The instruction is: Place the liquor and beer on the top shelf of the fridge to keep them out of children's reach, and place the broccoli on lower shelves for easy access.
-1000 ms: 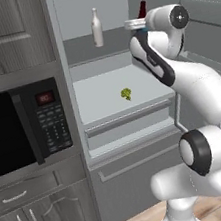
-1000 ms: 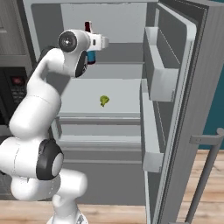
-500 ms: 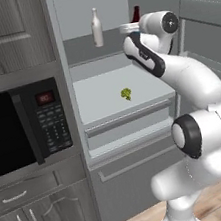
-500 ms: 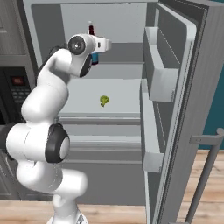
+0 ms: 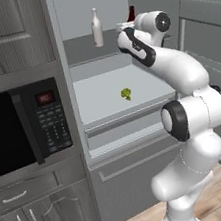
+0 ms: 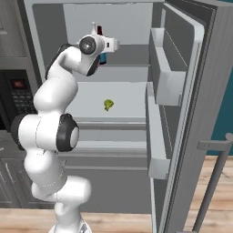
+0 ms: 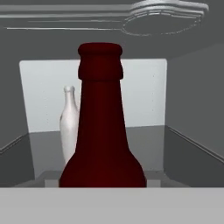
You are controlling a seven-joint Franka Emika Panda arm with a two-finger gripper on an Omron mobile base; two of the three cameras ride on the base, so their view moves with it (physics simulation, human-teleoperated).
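Beer (image 7: 103,131): dark red-brown bottle, upright, close before the hand camera inside the fridge (image 5: 64,26), at top shelf (image 5: 80,49) height.
Liquor (image 5: 96,27): pale bottle standing on that shelf, behind and left of the beer.
Broccoli (image 5: 125,94): on a whitish lower shelf.
Gripper: finger state could not be told.
Handling: likely rigid, smooth, breakable glass; its wider body looked the safest hold.
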